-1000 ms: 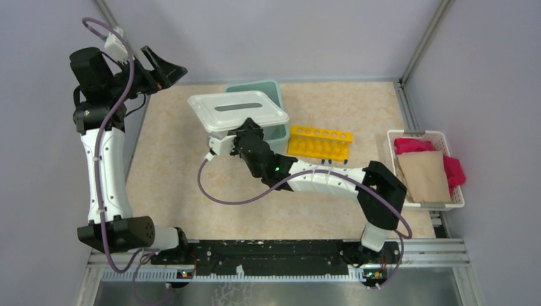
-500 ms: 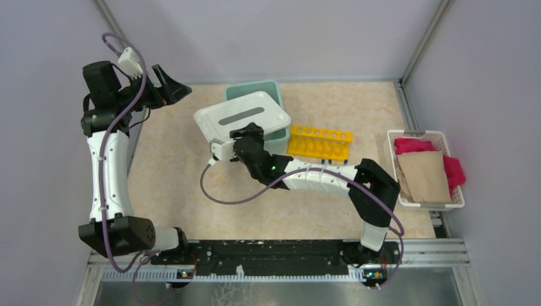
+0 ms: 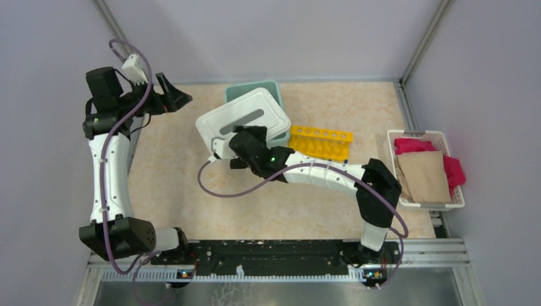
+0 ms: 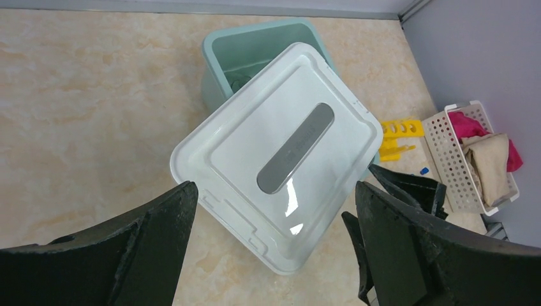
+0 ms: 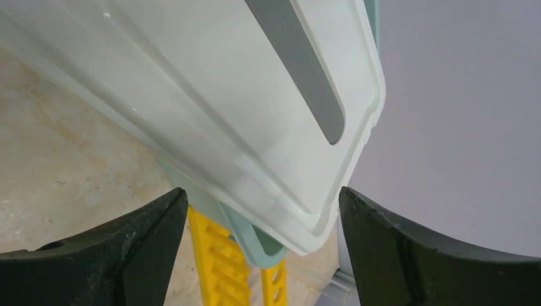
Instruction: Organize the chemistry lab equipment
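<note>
White lid lay skewed across the green bin, covering it only partly, prob. why R gripper hung at its near edge, jaws wide, gripping nothing. L gripper also wide, parked high & clear. Yellow rack sat just beside bin

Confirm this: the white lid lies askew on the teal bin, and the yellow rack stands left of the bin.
Not quite. The top external view shows the yellow rack right of the teal bin, not left. The white lid does lie askew on the bin.
</note>
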Robot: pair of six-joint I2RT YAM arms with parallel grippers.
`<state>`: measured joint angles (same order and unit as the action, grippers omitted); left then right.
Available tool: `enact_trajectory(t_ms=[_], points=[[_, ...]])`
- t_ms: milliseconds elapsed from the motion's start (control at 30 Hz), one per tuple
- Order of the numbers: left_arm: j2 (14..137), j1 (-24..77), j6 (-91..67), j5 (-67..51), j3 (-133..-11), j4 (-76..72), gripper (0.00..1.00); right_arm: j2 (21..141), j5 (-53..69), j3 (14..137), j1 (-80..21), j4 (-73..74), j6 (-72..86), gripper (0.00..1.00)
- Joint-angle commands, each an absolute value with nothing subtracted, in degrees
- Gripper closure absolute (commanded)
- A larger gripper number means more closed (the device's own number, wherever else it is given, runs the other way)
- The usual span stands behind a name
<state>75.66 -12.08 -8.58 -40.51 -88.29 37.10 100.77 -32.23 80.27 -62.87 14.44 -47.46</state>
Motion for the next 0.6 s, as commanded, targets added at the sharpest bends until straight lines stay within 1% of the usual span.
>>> enact_trajectory(t_ms=[0, 200, 400, 500, 567], points=[[74.4, -12.7, -4.7, -40.9, -87.2, 38.7, 0.01, 96.5, -29.9, 85.7, -61.7, 21.3, -40.1, 0.13], [74.4, -13.4, -1.1, -38.2, -83.8, 40.4, 0.01, 94.2, -23.1, 86.2, -58.8, 26.7, -33.3, 0.13], [75.6, -15.3, 3.4, -37.2, -83.6, 42.9, 0.01, 91.5, -14.9, 90.8, -56.4, 33.2, -26.2, 0.14], [75.7, -16.5, 4.9, -37.5, -81.8, 43.3, 0.01, 89.2, -8.9, 94.5, -52.8, 34.2, -19.7, 0.16], [75.7, -16.8, 6.1, -37.3, -79.8, 43.1, 0.01, 88.7, -7.5, 97.0, -49.3, 32.5, -15.1, 0.18]])
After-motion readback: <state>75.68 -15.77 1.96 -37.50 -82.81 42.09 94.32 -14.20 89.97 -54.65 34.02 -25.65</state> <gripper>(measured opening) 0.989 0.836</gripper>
